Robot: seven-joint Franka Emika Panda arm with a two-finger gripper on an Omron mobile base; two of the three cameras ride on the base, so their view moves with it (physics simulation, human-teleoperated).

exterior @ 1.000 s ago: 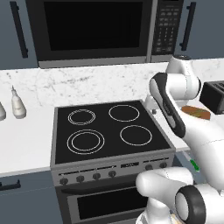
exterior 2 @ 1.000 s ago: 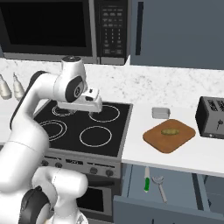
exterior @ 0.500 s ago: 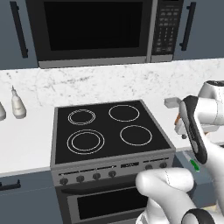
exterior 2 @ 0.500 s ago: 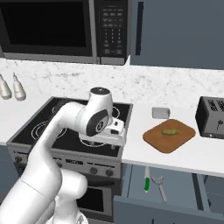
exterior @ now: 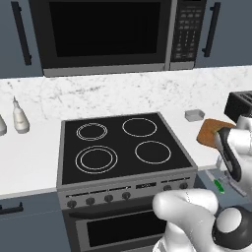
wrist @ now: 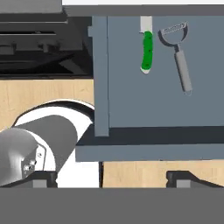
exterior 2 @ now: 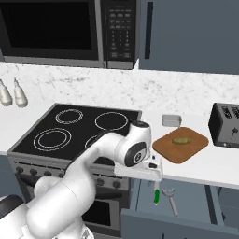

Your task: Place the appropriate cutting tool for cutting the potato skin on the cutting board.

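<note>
**Two tools in the open drawer, and the peeler is my pick**

I see the stove [exterior 2: 74, 135] as the biggest thing, set into a white counter [exterior 2: 214, 163] under a microwave [exterior 2: 51, 28], with a marbled backsplash behind. On the counter's right stretch sits the board [exterior 2: 163, 148], just beside the toaster [exterior 2: 225, 125], with a small grey dish [exterior 2: 171, 120] near its back corner. The potato [exterior 2: 180, 140] lies at the board's middle, ready for peeling.

Below the counter's front edge the drawer [wrist: 131, 65] stands pulled out, which I judge is why the arm hangs low here, hand looking down into it. Inside, near the back edge, lie a green-handled knife [wrist: 147, 50] and, just beside it but apart, a grey peeler [wrist: 179, 54]. I judge the peeler the proper tool for skin.

My gripper [wrist: 111, 177] hovers above the drawer's front edge, fingers spread wide and holding nothing.
</note>
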